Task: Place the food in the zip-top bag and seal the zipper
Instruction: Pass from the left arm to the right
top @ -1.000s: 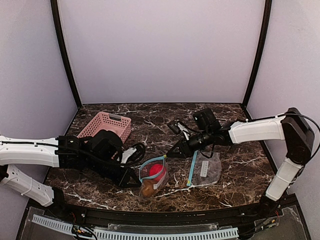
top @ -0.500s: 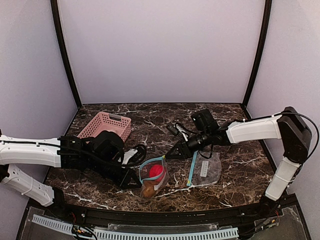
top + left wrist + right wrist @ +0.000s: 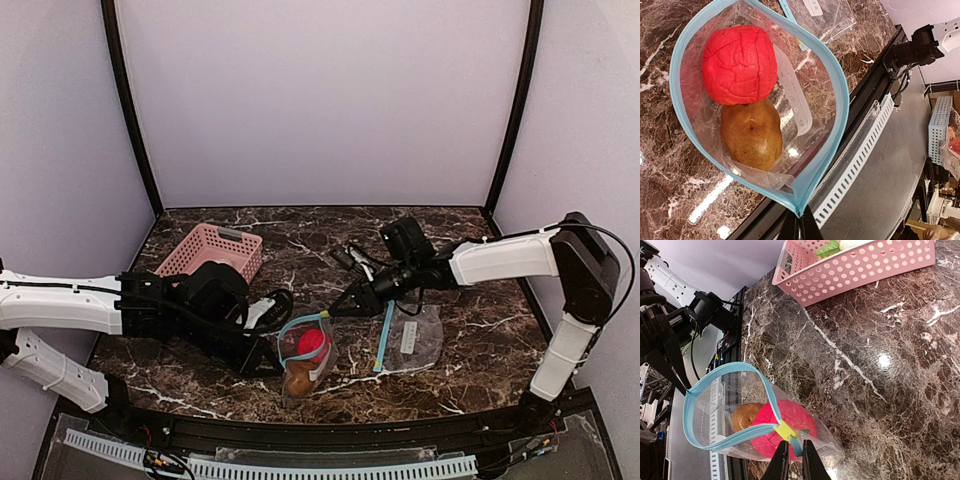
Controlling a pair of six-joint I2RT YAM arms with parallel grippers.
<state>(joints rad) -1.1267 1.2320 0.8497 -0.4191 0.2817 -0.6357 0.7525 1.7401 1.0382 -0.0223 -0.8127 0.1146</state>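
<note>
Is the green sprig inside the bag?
No, the sprig lies in the basket; the bag holds only the red ball and the pear.

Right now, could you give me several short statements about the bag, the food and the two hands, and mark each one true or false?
1. The red ball and the brown pear are inside the zip-top bag. True.
2. The bag's zipper is sealed. False: the mouth of the bag gapes wide open.
3. The green sprig lies in the pink basket. True.
4. The left hand is away from the bag. False: it pinches one end of the bag's blue rim.
5. The right hand is at the bag's rim, next to the yellow slider. True.
</note>
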